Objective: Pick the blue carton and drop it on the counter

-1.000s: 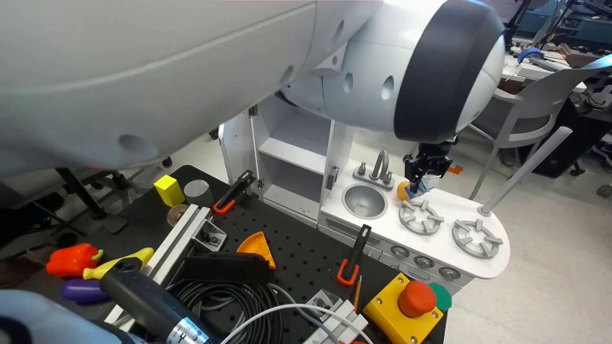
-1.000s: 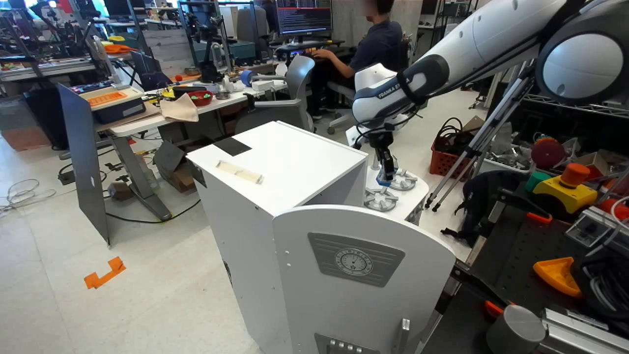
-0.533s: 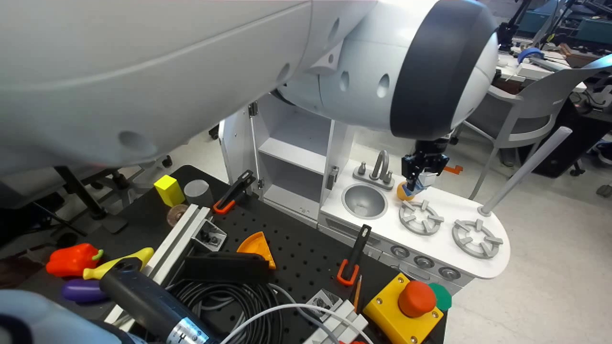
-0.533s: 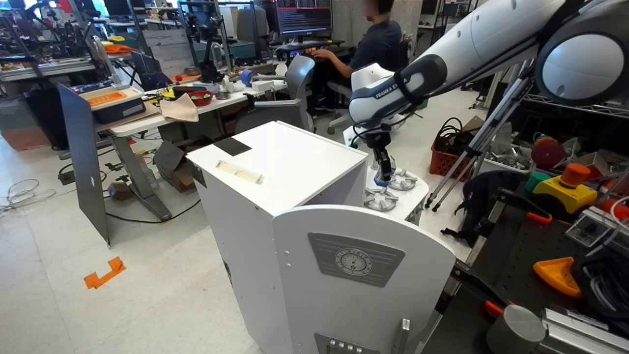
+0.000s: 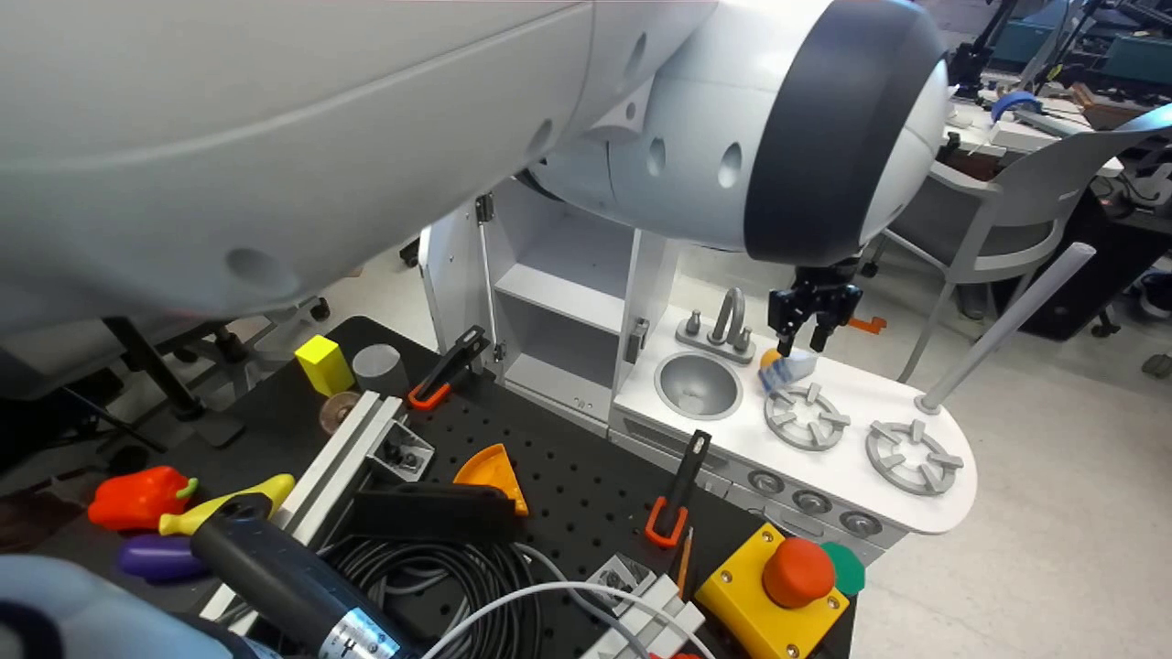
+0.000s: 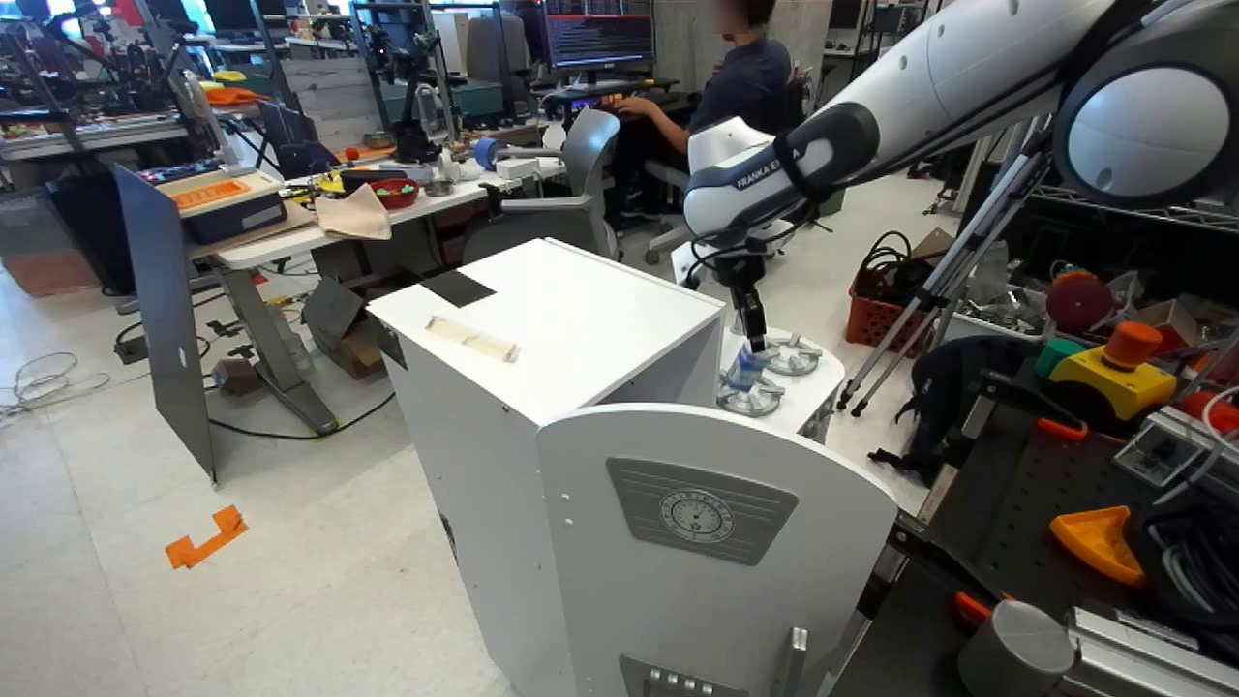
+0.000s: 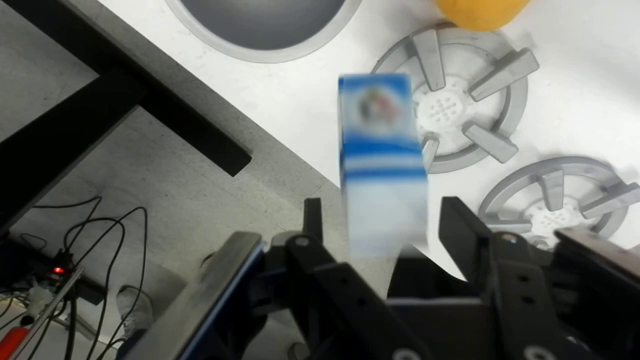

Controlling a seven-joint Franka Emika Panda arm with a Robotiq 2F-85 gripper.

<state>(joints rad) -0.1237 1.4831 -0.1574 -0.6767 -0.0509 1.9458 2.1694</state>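
So the pincer [image 5: 801,345] is spread apart, with the blue carton [image 7: 385,165] tilted just below it. This looks like the drop onto the toy kitchen counter; next, let it land, then lift away.

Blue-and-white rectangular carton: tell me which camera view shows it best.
The wrist view. The blue-and-white rectangular carton appears largest there, its blue stripes and round printed emblem distinguishable despite blur. Both exterior views show it much smaller and smeared, just below the open black two-fingered claw, with no emblem legible.
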